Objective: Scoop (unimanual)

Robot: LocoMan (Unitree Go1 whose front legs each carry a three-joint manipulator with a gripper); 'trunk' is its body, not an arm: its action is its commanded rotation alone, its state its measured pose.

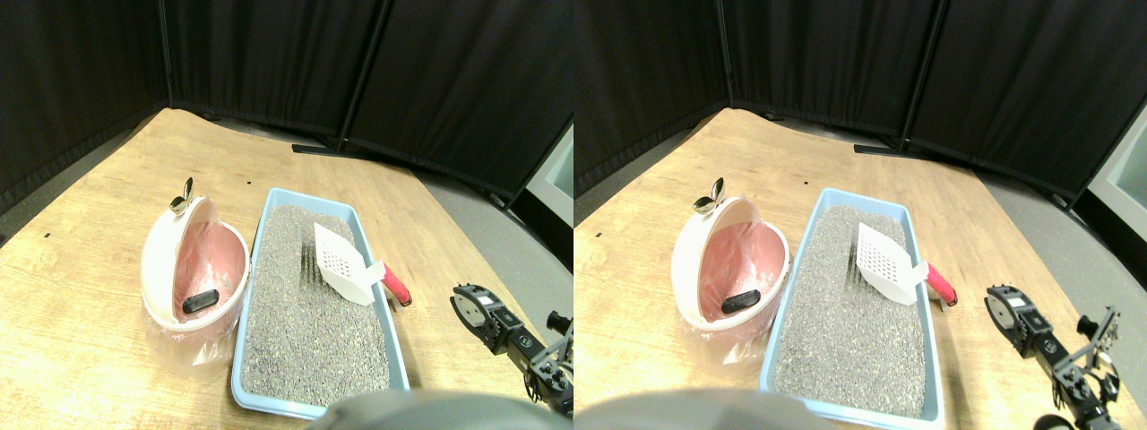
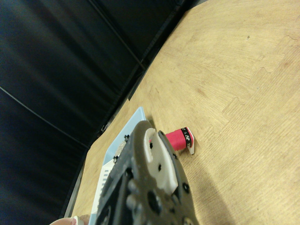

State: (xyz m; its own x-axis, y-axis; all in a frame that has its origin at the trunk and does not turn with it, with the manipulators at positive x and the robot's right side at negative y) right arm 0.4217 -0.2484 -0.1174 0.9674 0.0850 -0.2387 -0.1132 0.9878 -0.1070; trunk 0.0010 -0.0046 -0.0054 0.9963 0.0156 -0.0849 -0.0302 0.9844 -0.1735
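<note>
wood tabletop backed by black curtains (image 1: 269,54) | blue tray (image 1: 246,376) holds grey litter (image 1: 305,313), white scoop (image 1: 345,262) | pink bin (image 1: 193,264) beside tray | claw (image 1: 468,309) right of tray, opening cannot be told

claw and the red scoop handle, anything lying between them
Nothing. In the stereo pair view only bare wood tabletop lies between the claw and the red handle, which sticks out over the tray's right rim.
</note>
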